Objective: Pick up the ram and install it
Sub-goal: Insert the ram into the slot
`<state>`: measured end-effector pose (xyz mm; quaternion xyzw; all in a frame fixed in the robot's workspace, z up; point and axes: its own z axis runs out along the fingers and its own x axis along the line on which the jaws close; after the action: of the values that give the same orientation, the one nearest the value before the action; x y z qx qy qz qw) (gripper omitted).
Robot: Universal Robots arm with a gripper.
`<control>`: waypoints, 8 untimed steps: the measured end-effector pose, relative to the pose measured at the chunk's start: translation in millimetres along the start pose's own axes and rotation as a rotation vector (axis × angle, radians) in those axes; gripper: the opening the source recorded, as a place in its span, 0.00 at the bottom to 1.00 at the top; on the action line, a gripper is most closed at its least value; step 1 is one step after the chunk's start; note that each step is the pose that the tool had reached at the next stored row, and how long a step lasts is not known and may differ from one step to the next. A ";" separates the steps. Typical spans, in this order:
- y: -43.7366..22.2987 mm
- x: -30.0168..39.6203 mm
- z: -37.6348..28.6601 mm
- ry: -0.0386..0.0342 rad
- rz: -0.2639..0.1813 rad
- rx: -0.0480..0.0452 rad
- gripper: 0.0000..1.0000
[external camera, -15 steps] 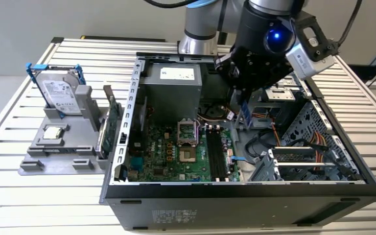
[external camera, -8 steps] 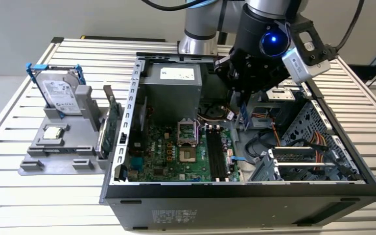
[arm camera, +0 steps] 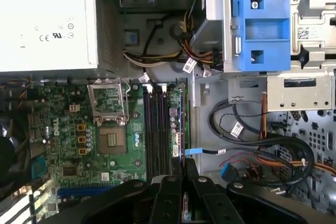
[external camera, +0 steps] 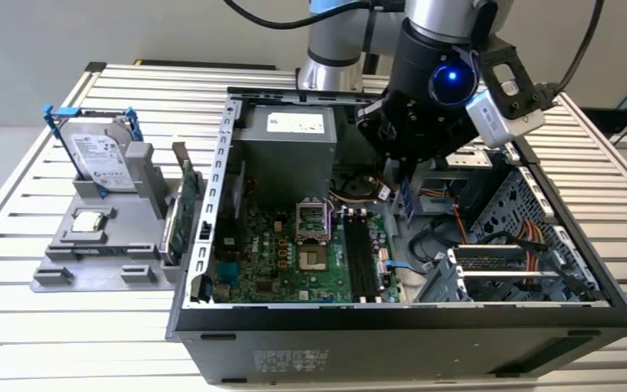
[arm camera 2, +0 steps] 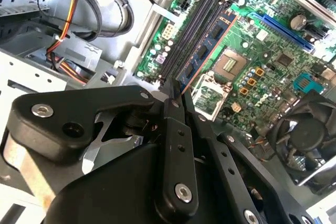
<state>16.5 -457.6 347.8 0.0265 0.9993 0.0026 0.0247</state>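
Observation:
The ram (arm camera 2: 210, 40) is a slim circuit-board stick with dark chips, and my gripper (arm camera 2: 176, 90) is shut on its near end. In the first wrist view I see the ram (arm camera: 184, 129) edge-on, running out from the gripper (arm camera: 184, 167). It lies parallel to the black motherboard slots (arm camera: 156, 129) and just off them toward the cable side. The exterior view shows the gripper (external camera: 401, 181) inside the open computer case with the ram (external camera: 406, 200) hanging below it. There it is above and behind the slots (external camera: 359, 257), not touching them.
A grey power supply (external camera: 286, 139) fills the back of the case. The processor socket (external camera: 311, 237) sits beside the slots, and cables (arm camera: 262, 145) and a blue drive cage (arm camera: 260, 19) lie on the other side. Left of the case, a grey holder (external camera: 52, 273) carries a hard drive (external camera: 107, 159), a processor chip (external camera: 91, 220) and another green board (external camera: 186, 216).

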 end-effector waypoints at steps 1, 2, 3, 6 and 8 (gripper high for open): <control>0.0 0.1 1.7 0.0000 0.000 0.0002 0.00; 0.0 0.2 3.7 -0.0001 0.000 0.0000 0.00; 0.0 0.3 5.4 -0.0001 0.000 0.0001 0.00; -0.1 0.6 10.1 0.0006 0.000 0.0013 0.00; -0.1 0.7 11.8 0.0031 0.000 0.0047 0.00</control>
<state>16.4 -457.6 336.0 0.0265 0.9994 0.0003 0.0231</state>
